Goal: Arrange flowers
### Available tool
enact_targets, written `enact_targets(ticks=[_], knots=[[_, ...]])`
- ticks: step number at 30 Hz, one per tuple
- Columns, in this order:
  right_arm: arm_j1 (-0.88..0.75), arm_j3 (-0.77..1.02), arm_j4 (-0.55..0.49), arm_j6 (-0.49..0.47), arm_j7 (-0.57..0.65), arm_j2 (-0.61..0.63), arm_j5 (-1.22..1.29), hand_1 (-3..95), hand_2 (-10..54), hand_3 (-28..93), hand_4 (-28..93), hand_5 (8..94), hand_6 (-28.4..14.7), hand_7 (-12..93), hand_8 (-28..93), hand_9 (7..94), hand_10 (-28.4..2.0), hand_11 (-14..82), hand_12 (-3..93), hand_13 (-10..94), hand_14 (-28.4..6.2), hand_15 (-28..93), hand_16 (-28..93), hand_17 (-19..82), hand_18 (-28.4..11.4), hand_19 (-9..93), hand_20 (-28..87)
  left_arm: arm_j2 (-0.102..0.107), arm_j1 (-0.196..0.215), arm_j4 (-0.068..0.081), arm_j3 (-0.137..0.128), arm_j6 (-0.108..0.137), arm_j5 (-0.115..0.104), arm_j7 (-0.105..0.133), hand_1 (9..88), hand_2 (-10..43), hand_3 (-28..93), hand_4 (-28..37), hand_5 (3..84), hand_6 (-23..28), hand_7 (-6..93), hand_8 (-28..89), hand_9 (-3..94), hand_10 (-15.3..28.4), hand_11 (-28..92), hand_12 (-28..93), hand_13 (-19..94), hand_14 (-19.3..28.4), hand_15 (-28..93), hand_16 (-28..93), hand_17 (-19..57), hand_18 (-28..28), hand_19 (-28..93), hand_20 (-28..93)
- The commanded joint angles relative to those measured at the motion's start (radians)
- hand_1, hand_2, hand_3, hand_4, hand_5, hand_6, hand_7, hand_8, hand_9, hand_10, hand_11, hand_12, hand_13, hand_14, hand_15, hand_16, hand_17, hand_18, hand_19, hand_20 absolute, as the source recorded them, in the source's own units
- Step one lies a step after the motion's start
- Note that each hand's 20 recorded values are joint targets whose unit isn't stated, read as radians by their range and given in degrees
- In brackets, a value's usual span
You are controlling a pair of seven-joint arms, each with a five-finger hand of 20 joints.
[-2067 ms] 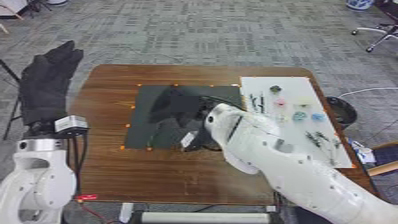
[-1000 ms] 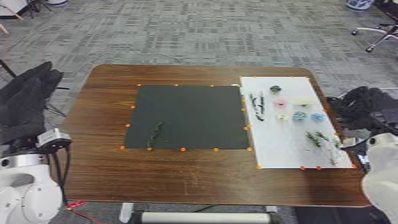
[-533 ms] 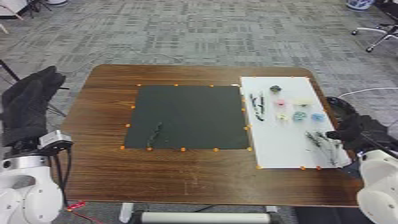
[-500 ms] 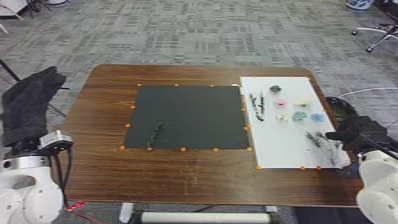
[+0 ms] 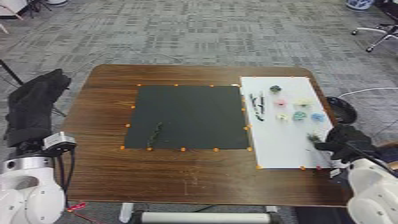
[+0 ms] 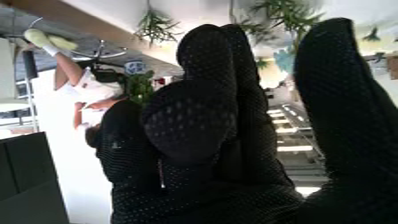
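In the head view my right hand (image 5: 348,141) is over the white sheet's lower right part, beside a green sprig (image 5: 314,137) and covering other stems. In the right wrist view, the right hand (image 6: 213,145) has its thumb apart from relaxed fingers, one bent somewhat; green sprigs (image 6: 157,27) show past the fingertips. One leafy sprig (image 5: 155,134) lies on the black mat (image 5: 191,107). On the white sheet (image 5: 275,145) are dark twigs (image 5: 258,107), a dark green piece (image 5: 275,88), and pink (image 5: 280,102), cream (image 5: 302,101), yellow (image 5: 282,117), teal (image 5: 298,116) and blue (image 5: 317,117) flowers. My left hand (image 5: 35,105), fingers bent, is off the table's left side.
The brown table (image 5: 191,175) extends around the mat and sheet, with small orange markers along their edges. A black bin (image 5: 340,110) stands on the floor off the table's right edge.
From over the black mat, my right hand went to the table's right side, then inward over the white sheet's stems. The left hand has shifted a little.
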Motion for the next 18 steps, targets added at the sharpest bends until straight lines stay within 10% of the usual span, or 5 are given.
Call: enact_targets(ticks=[1, 6, 18], knots=[[-0.005, -0.02, 0.014, 0.011, 0.029, -0.008, -0.022, 54.3, -9.5, 48, -10, 66.4, -2.3, 26, 25, 81.3, -11.5, 38.9, 33.9, 91, -2.3, 53, 34, 60, -13.4, 93, 44, -0.009, 0.007, -0.01, 0.0, -0.019, 0.004, -0.011, 32.7, 0.4, 67, -21.1, 56.1, -2.7, 17.8, -10, 49.1, 13.9, 22, 11, 36, 17.2, 23, 1, 2.2, 15.2, 20, 20], [0.004, -0.032, 0.019, 0.045, 0.027, -0.002, -0.012, 60.6, -9.5, 51, -11, 66.3, -1.9, 29, 26, 84.3, -10.0, 32.4, 44.9, 93, -1.4, 53, 34, 62, -12.2, 93, 43, -0.007, 0.001, -0.009, 0.002, -0.02, 0.001, -0.014, 32.6, 0.5, 67, -21.3, 55.9, -2.5, 17.7, -10, 49.1, 13.9, 22, 11, 36, 17.2, 23, 1, 2.2, 15.2, 20, 20], [0.119, 0.008, -0.09, 0.09, 0.0, 0.079, 0.116, 57.2, -3.1, 54, -11, 70.2, -2.9, 32, 24, 86.9, -11.2, 38.7, 31.1, 94, -1.2, 56, 30, 66, -11.4, 93, 43, 0.031, 0.007, 0.008, -0.04, -0.01, -0.012, -0.02, 31.6, 0.8, 68, -21.6, 55.3, -1.4, 17.3, -9, 49.0, 14.0, 22, 11, 36, 17.3, 23, 1, 2.1, 15.2, 20, 20]])
